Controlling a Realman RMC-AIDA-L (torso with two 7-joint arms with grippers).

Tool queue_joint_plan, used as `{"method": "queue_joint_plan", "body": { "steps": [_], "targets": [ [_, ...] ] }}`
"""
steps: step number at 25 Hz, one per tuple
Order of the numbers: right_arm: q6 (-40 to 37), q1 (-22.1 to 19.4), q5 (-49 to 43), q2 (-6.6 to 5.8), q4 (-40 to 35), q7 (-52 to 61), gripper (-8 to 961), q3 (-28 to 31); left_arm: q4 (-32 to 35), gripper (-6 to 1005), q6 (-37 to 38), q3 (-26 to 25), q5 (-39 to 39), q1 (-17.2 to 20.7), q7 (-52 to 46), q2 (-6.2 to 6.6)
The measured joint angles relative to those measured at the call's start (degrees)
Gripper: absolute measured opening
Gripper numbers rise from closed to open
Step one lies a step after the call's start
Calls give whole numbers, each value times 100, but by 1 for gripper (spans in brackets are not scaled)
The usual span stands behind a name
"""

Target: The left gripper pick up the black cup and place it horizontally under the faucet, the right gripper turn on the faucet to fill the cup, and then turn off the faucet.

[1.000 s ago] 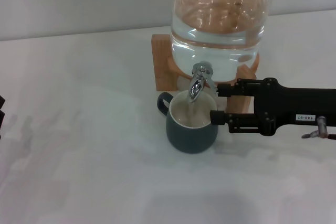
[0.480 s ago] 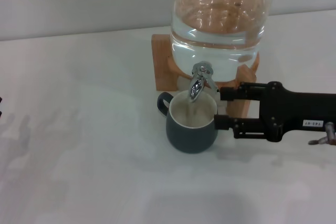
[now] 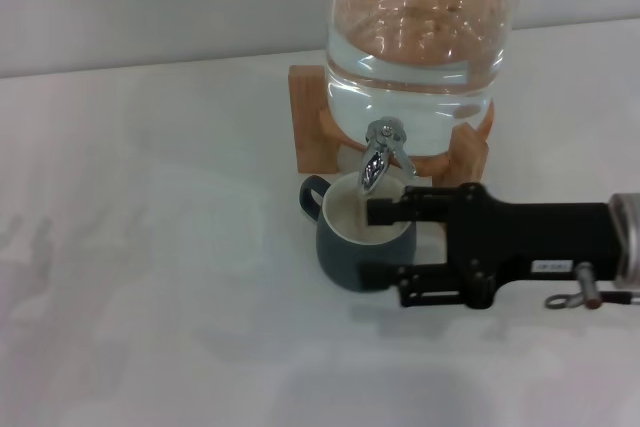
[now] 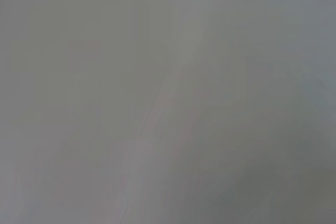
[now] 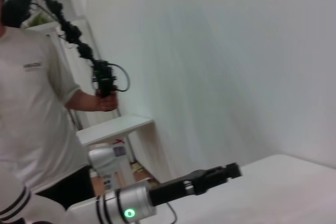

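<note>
The black cup (image 3: pixel 345 252) stands upright on the white table, right under the faucet (image 3: pixel 377 160) of the clear jar. Its handle points left. My right gripper (image 3: pixel 385 245) reaches in from the right, open. Its upper finger (image 3: pixel 400 210) lies across the cup's mouth just below the spout, and its lower finger (image 3: pixel 425 292) is in front of the cup's right side. The cup's inside is partly hidden by that finger. My left gripper (image 5: pixel 220 173) shows only in the right wrist view, far off to the side, holding nothing I can see. The left wrist view shows only blank grey.
The water-filled glass jar (image 3: pixel 420 37) rests on a wooden stand (image 3: pixel 312 132) at the back of the table (image 3: pixel 150 277). A person in a white shirt (image 5: pixel 31 108) stands beyond the table, holding a black device.
My right gripper has moved left and nearer, from beside the cup to over it. The dark bit of the left arm at the head view's left edge is gone.
</note>
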Motion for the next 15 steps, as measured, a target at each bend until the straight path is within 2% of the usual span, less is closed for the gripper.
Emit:
{"method": "queue_joint_plan", "body": {
  "steps": [9, 15],
  "targets": [
    [-930, 77, 108, 0, -181, -25, 723, -937, -9, 338, 0, -1, -6, 1, -1, 15],
    [-1148, 95, 194, 0, -220, -42, 724, -975, -9, 339, 0, -1, -7, 16, -1, 15]
  ]
}}
